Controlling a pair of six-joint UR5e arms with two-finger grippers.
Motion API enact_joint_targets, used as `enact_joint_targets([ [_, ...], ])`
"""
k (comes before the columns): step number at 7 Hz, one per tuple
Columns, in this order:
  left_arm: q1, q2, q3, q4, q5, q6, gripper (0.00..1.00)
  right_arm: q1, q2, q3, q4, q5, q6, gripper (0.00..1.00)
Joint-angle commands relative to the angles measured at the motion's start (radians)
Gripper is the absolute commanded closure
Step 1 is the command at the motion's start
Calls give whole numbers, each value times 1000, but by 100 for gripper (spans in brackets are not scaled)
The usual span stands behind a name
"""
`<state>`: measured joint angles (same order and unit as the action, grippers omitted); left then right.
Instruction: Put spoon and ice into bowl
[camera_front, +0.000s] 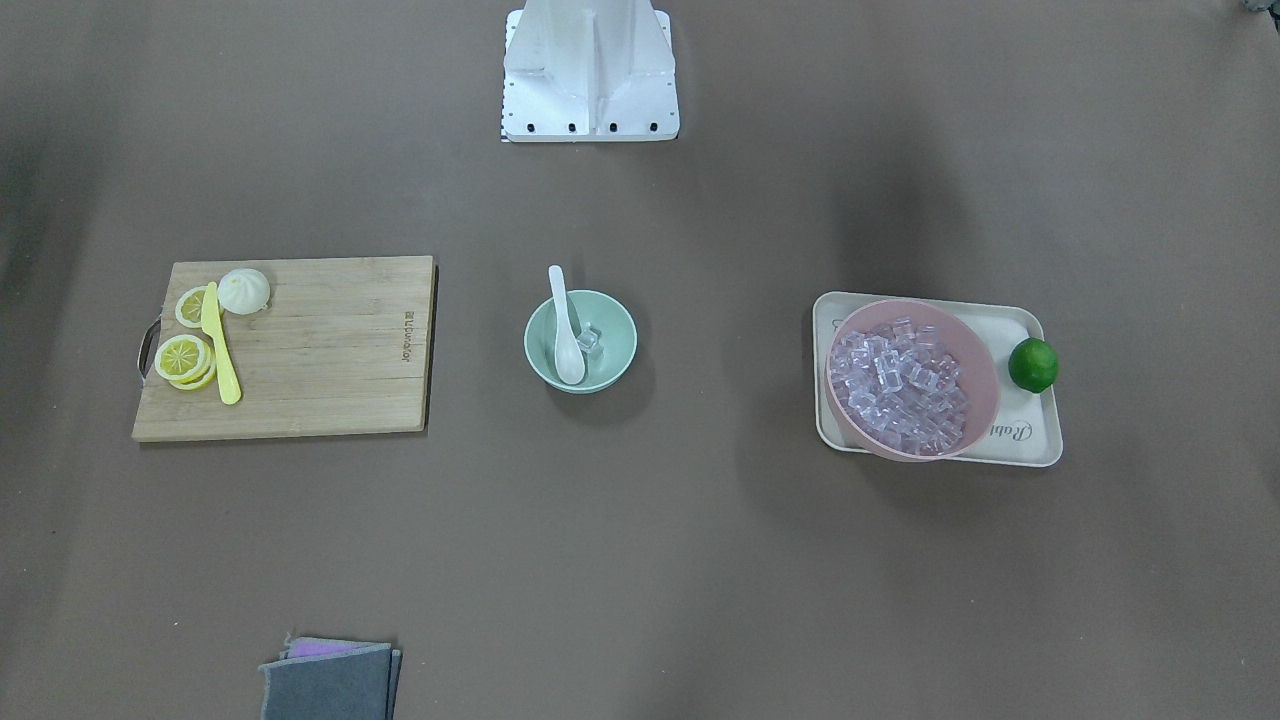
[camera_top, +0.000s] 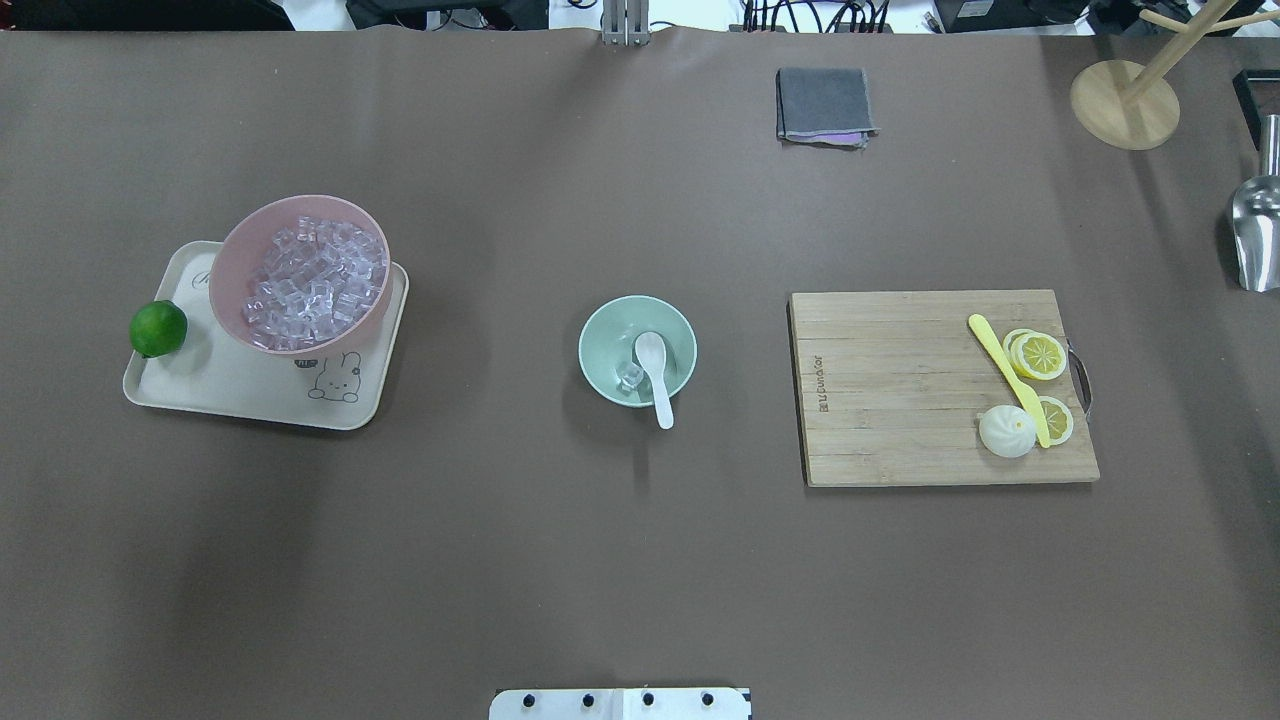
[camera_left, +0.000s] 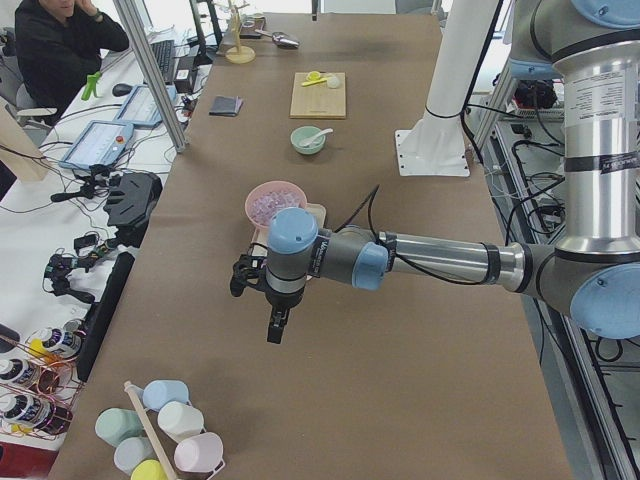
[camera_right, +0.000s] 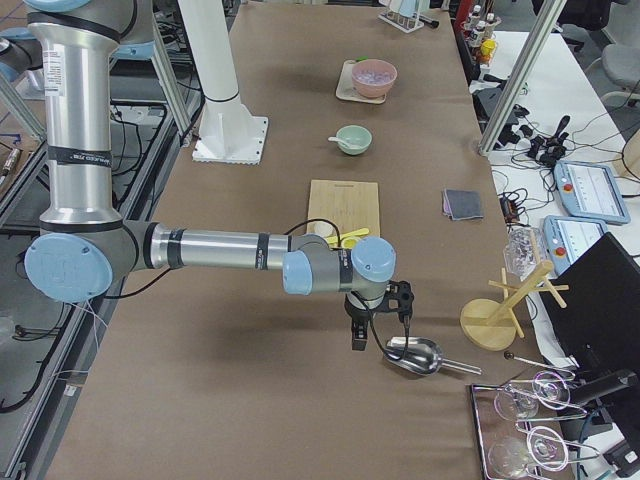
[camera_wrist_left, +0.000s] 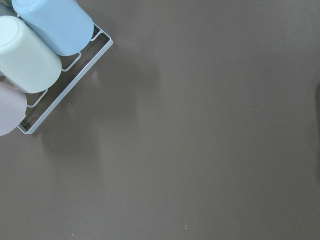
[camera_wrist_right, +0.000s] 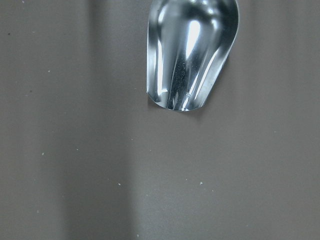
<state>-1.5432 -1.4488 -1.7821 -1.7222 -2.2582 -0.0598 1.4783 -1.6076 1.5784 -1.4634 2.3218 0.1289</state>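
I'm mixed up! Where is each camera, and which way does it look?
Front-facing: across the table, looking down at mint bowl; robot base on top.
Overhead: behind the robot, looking forward; base below.
Left: table's end; left arm near.
Right: opposite end; right arm near.
Left wrist: down at cups; no robot.
Right wrist: down at metal scoop; no robot.
First two share the spoon in bowl.

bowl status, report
Left gripper and right gripper hang far off, open or shut unclear. Spoon and one ice cube in bowl. Nothing near it.
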Motion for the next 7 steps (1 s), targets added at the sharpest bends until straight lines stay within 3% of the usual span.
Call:
enact_joint_targets([
  [1, 0, -1, 6, 0, 0, 2, 2, 0, -2, 0, 0, 1, 0, 0],
  [7, 0, -2, 6, -5, 2, 9, 2, -1, 8, 0, 0, 2, 0, 0],
])
